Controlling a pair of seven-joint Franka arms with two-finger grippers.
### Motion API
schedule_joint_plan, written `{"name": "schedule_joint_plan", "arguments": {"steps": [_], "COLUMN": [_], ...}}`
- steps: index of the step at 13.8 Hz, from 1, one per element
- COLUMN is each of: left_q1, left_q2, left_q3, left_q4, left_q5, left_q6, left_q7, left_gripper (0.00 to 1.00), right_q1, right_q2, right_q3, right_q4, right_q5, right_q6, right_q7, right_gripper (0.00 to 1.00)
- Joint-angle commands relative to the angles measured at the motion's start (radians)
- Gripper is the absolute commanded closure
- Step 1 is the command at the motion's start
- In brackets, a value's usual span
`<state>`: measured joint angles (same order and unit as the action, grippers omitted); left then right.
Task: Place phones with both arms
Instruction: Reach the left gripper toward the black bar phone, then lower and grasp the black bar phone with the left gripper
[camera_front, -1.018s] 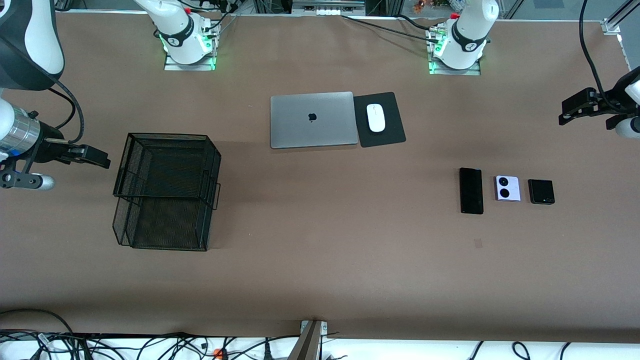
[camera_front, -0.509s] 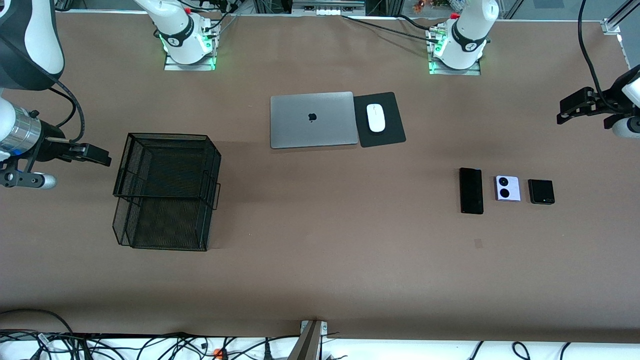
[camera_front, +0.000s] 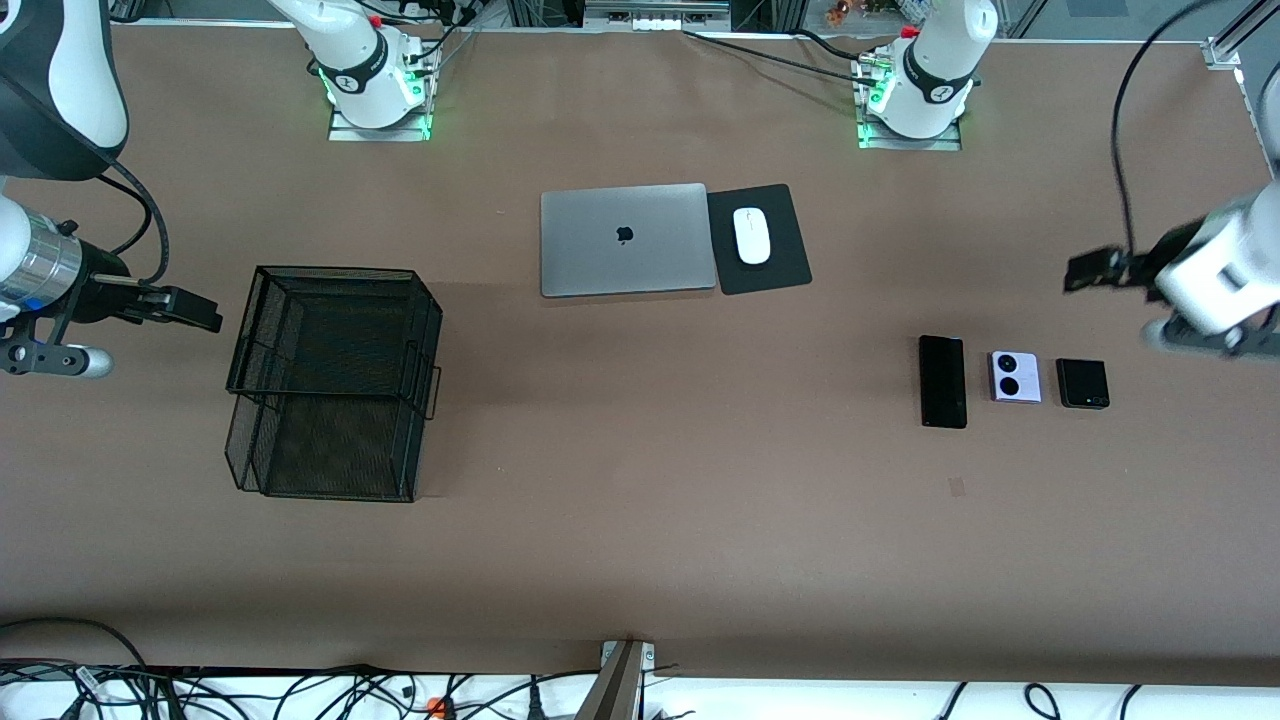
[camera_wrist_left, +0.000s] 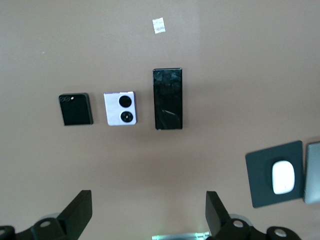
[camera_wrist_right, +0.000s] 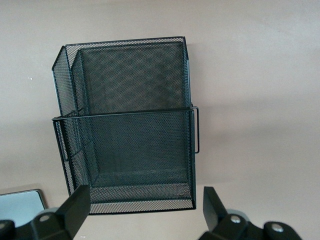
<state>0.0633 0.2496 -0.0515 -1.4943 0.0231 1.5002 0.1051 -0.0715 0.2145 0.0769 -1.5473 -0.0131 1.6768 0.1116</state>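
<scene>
We see the left hand (camera_front: 1088, 270) in the air with fingers (camera_wrist_left: 80, 212) spread wide, holding nothing. Below it on the counter (camera_front: 640, 540) lie three phones in a row: squarish black phone (camera_front: 1082, 384), lilac-white phone (camera_front: 1015, 377), long black phone (camera_front: 942, 381). The right hand (camera_front: 195, 310), also spread and empty, hangs beside a black mesh basket (camera_front: 330, 385).
</scene>
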Motion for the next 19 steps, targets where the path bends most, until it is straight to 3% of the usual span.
{"name": "schedule_joint_plan", "arguments": {"steps": [1,4,10,14,17,19], "left_q1": [-0.005,-0.007,-0.025,-0.043,-0.04,-0.031], "left_q2": [0.109,0.192,0.227,0.289,0.296,0.295], "left_q3": [0.002,0.002,0.002,0.002,0.002,0.002], "left_q4": [0.011,-0.065,-0.361,-0.386,-0.483,-0.491], "left_q5": [-0.005,-0.005,-0.006,-0.006,-0.006,-0.006], "left_q6": [0.076,0.263,0.722,0.811,0.971,0.973], "left_q7": [0.015,0.038,0.036,0.028,0.027,-0.011], "left_gripper": [0.0,0.0,0.0,0.0,0.0,0.0], "right_q1": [-0.001,-0.002,-0.002,-0.004,-0.004,-0.004], "right_q2": [0.002,0.002,0.002,0.002,0.002,0.002], "right_q3": [-0.002,-0.002,-0.003,-0.003,-0.003,-0.003], "right_q4": [0.018,0.018,0.018,0.018,0.018,0.018], "right_q5": [0.012,0.012,0.012,0.012,0.012,0.012], "right_q6": [-0.02,-0.02,-0.02,-0.02,-0.02,-0.02], "right_q7": [-0.006,-0.013,-0.01,-0.01,-0.01,-0.01], "right_gripper": [0.0,0.0,0.0,0.0,0.0,0.0]}}
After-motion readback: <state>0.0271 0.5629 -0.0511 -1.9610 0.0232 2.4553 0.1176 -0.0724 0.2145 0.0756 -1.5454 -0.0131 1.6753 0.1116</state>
